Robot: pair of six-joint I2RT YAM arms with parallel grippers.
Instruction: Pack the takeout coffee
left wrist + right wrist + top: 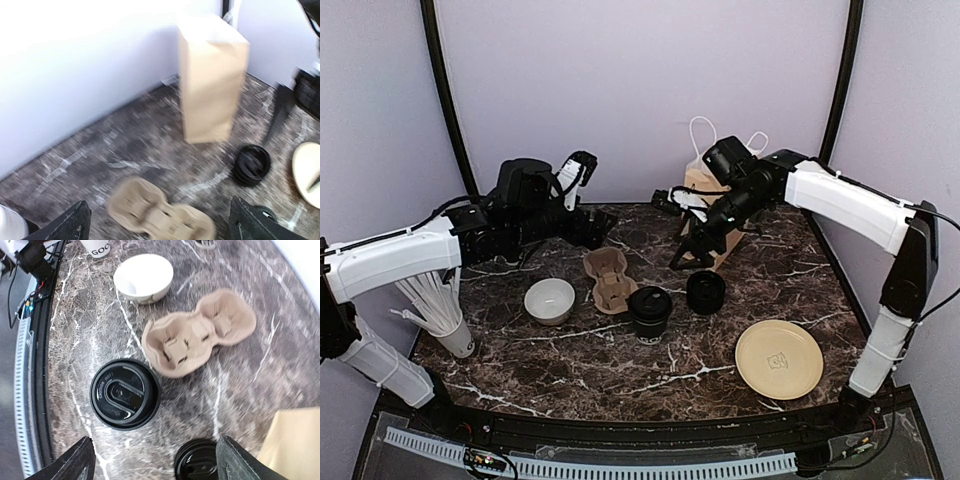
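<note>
Lidded cup (125,393) beside carrier (199,332), left claw (160,210), right claw (155,440) agape (both empty)

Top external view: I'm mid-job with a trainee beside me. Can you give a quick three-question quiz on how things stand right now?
1. True or false: the cardboard cup carrier already holds a cup.
2. The lidded black cup is: A) upright on the table beside the carrier; B) seated in the carrier; C) lying on its side.
3. Fill in: the left gripper and the right gripper are both ___, with nothing between their fingers.

Key: 1 false; 2 A; 3 open.
</note>
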